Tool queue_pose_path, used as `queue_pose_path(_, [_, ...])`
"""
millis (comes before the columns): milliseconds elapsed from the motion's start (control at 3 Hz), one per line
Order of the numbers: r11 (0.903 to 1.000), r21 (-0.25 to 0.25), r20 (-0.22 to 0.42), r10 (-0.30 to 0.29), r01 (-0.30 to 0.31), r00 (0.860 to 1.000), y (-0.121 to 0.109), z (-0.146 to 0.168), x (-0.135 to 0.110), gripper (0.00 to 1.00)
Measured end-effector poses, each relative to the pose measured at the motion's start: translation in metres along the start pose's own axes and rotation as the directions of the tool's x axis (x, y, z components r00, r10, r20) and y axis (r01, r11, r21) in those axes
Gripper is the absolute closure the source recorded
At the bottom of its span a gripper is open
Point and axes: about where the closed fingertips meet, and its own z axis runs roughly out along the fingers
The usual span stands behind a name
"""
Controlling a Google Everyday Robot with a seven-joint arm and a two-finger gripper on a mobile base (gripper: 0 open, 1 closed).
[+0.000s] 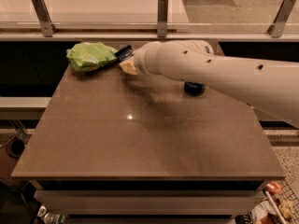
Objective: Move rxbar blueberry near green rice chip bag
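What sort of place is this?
Probably an office snack area: a crinkly light-green foil chip bag and dark round can sit on a smooth brown counter. The white arm's gripper is beside the bag.

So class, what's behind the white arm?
A dark can, base showing, top covered. The gripper, by the rxbar blueberry and green rice chip bag, is mostly hidden.

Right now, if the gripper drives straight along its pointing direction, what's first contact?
The gripper, over the table's back-left, points left: rxbar blueberry at its tip, then likely the green rice chip bag; depth unclear.
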Motion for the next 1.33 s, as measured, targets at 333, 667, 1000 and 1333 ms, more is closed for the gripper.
queue_pose_path(333, [1.0, -0.001, 0.002, -0.002, 0.002, 1.0, 0.0013, -0.0014, -0.0018, 0.83])
queue_pose_path(667, [1.0, -0.003, 0.004, -0.004, 0.004, 1.0, 0.0024, -0.0017, -0.0039, 0.59])
queue_pose_path(1000, [1.0, -0.003, 0.007, -0.006, 0.006, 1.0, 0.0034, -0.0021, -0.0059, 0.36])
queue_pose_path(1333, [1.0, -0.004, 0.009, -0.007, 0.008, 1.0, 0.0044, -0.0026, -0.0078, 0.13])
